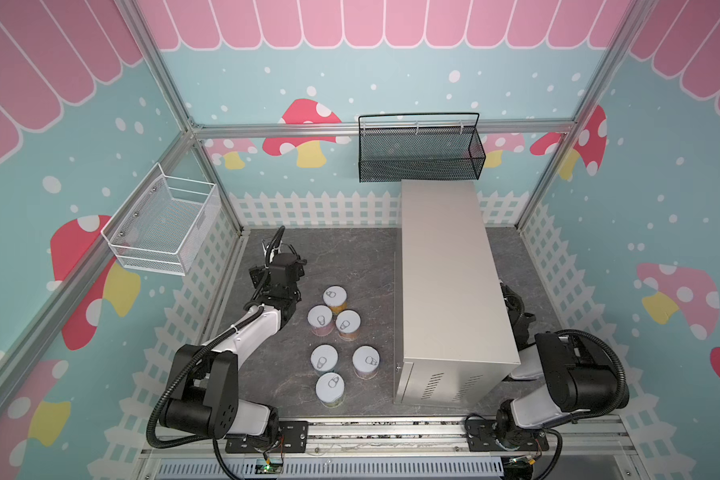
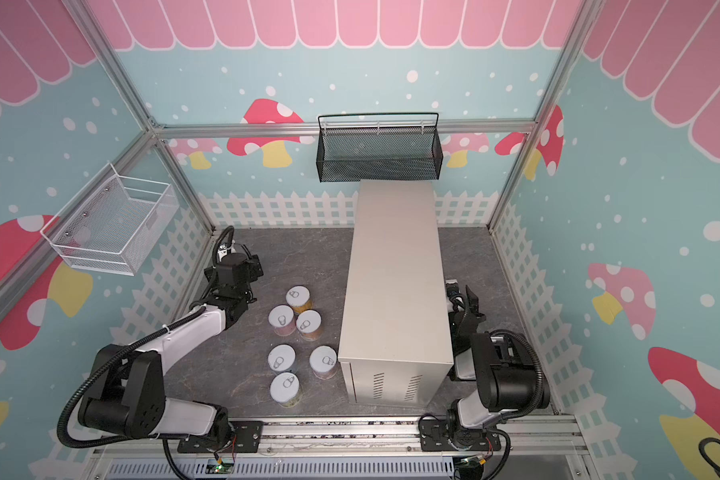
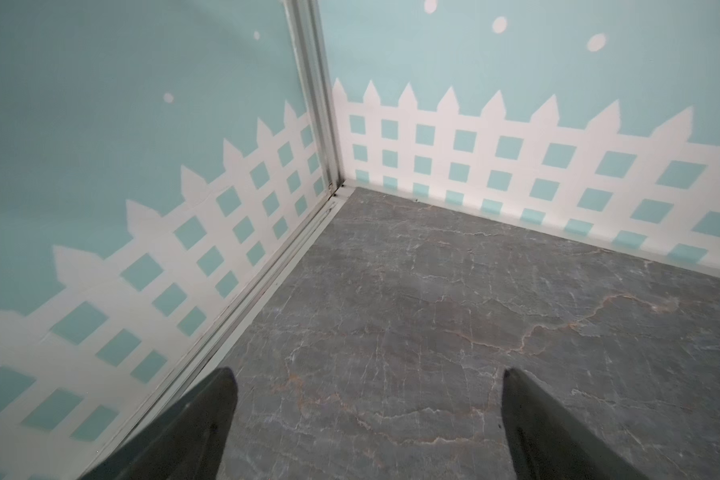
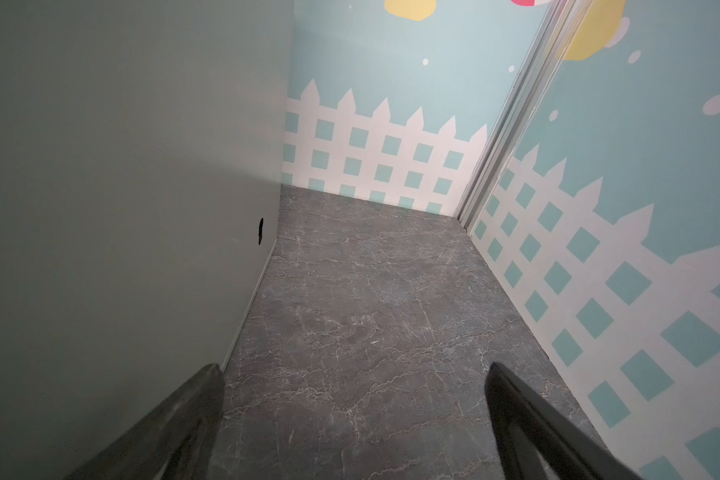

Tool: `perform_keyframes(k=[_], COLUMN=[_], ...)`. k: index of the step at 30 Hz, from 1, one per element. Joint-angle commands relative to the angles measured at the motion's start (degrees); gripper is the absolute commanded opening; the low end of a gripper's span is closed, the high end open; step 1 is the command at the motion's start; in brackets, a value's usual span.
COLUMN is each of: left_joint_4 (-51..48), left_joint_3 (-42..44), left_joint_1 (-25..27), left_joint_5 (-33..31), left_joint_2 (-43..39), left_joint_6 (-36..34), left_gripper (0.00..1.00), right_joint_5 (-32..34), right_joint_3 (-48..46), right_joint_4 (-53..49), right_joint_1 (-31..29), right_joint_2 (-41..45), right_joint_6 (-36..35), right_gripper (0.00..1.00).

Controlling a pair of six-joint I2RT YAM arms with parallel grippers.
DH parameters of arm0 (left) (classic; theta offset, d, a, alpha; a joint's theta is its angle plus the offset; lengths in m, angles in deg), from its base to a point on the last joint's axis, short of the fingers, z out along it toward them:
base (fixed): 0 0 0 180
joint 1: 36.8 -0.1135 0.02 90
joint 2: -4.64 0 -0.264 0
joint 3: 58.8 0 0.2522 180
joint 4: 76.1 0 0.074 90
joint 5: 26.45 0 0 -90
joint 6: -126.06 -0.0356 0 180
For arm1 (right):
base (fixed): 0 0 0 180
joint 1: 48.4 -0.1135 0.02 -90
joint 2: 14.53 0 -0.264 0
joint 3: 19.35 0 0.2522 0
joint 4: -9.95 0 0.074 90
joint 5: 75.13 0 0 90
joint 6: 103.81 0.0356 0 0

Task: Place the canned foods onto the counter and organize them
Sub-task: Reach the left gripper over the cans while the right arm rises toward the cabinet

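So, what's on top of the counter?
Nothing: the counter has a bare flat top in both top views, no part covered. All six cans stand on the floor beside it.

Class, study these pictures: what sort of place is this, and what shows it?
Probably a robot test cell dressed as a toy shop: mushroom-and-fence printed walls on an aluminium frame, two robot arms, six cans beside a metal cabinet.
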Motion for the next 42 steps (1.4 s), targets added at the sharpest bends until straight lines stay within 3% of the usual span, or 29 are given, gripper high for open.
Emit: perform_keyframes(k=[1,3,5,7,12,14,19,21,27,30,34,42], left_joint_4=[-22.1,-27.2,-32.1,-36.2,-40.1,-40.9,-42.8,-43.9,-47.0,-47.0,-46.8,-46.6], left_joint_3=[-4.9,-6.9,-8.9,-10.4,-9.8,-9.0,-8.8,-9.5,-12.5,-14.4,-16.9,-20.7], left_joint_1=[2.5,4.0,5.3,6.0,7.2,7.3,7.3,7.4,7.4,7.6,7.8,11.2], left_joint_5=[-6.1,-5.1,-1.6,3.2,15.5,19.3,28.2,31.7,38.5,39.6,38.2,33.1], left_joint_2=[-1.2,-2.0,-3.3,-4.9,-11.2,-13.8,-16.7,-16.1,-11.2,-8.3,-4.1,5.3], left_joint_6=[9.0,12.6,16.2,18.8,19.9,19.4,16.4,14.9,10.9,10.4,11.9,15.0], left_gripper=[1.00,1.00,1.00,1.00,1.00,1.00,1.00,1.00,1.00,1.00,1.00,1.00], right_joint_5=[-6.5,-5.4,1.1,-0.4,-0.3,3.2,7.0,11.6,20.5,23.9,26.0,13.5], right_joint_3=[-0.4,-0.3,1.5,2.0,1.7,2.3,9.5,13.2,31.6,42.8,52.3,66.9], right_joint_4=[1.6,1.5,-2.0,-2.6,-2.3,-4.6,-21.8,-29.5,-62.1,-76.2,-87.4,-101.6], right_joint_1=[-1.3,-1.2,-1.2,0.1,0.1,0.2,0.7,0.8,2.0,2.0,2.0,2.0], right_joint_2=[0.5,0.5,0.4,0.1,0.5,2.0,7.5,9.6,15.7,16.5,18.4,24.8], right_joint_6=[-1.7,-1.3,1.9,2.9,2.7,4.5,6.8,8.8,14.9,15.8,15.1,9.6], right_gripper=[0.99,0.99,0.99,0.99,0.99,0.99,0.99,0.99,0.99,0.99,0.99,0.99])
